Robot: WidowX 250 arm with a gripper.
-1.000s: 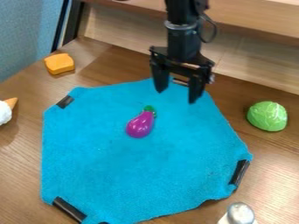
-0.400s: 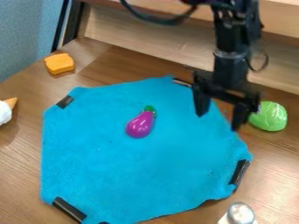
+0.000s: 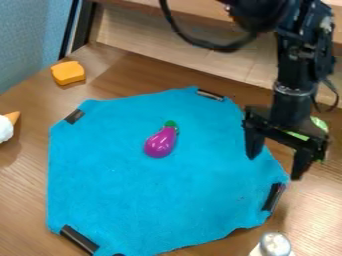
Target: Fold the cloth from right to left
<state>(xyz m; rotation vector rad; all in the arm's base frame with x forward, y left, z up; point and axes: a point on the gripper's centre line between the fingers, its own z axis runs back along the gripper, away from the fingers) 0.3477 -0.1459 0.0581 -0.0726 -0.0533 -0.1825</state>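
My gripper (image 3: 274,169) hangs above the right edge of the cloth, its two fingers spread apart with nothing between them. The blue cloth (image 3: 167,195) lies flat and unfolded on the wooden table, with black clips at several of its corners. One of those black clips (image 3: 272,197) sits on the cloth's right corner, just below the gripper in the view. On the upper middle of the cloth rests a purple toy eggplant (image 3: 160,143) with a green top.
A green toy cabbage (image 3: 320,125) is partly hidden behind the gripper. At the upper left lies an orange block (image 3: 68,72), and an ice cream toy (image 3: 6,128) is at the left edge. A silver-topped shaker (image 3: 274,244) stands at the bottom right.
The gripper has moved right and down the view, from the cloth's top corner to its right edge, staying open. The cloth and eggplant have stayed in place.
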